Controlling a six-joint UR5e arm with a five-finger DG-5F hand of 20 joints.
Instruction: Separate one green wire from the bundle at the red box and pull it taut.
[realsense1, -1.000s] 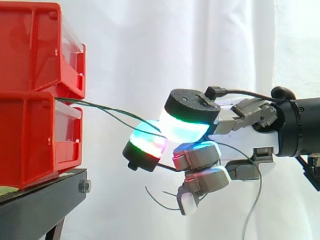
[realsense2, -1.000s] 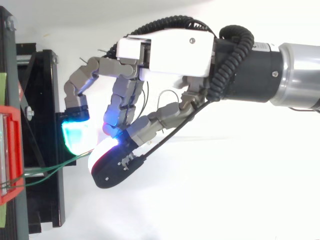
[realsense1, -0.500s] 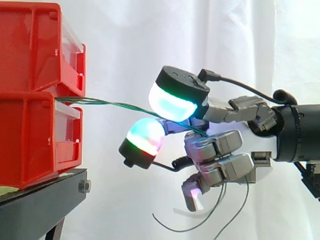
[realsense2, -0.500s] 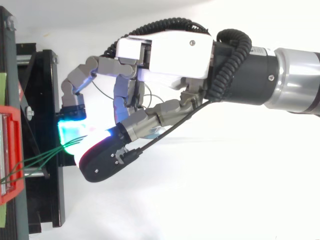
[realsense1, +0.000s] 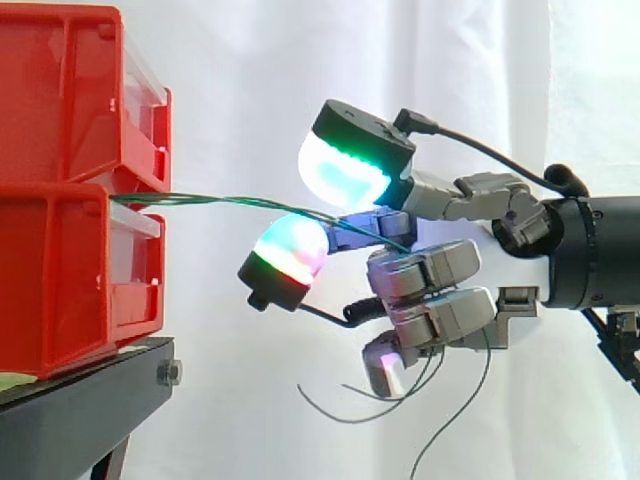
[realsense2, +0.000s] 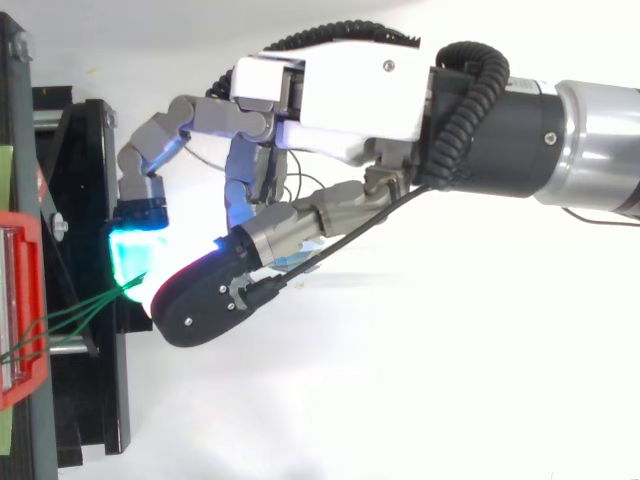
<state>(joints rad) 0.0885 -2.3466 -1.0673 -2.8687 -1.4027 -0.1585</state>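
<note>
The hand (realsense1: 430, 275) was closed in a pinch on the green wires (realsense1: 220, 203). Its thumb pad (realsense1: 345, 172), glowing cyan and green, sat on top. A fingertip pad (realsense1: 292, 250), glowing cyan over red, sat just under it. The wires passed through the narrow meeting between the two. The other fingers were curled in below the pinch, towards the palm.

More than one strand was caught. In the top view several green wires (realsense2: 80, 315) fanned out from the red bins (realsense1: 60, 280) and drew together at the pinch, ahead of the hand (realsense2: 340, 95). I could not tell how many strands there were.

In the side view the wires left the gap between the two stacked bins, well out beyond the fingertips. They ran to the pads in a nearly straight, almost level line with only a slight bow. Behind the pinch they slanted down across the curled fingers. Their loose ends hung in slack loops under the hand.

The bins rested on a black stand (realsense1: 70, 410), lower than the hand and out ahead of its fingertips. A white curtain (realsense1: 300, 80) hung behind it all.
</note>
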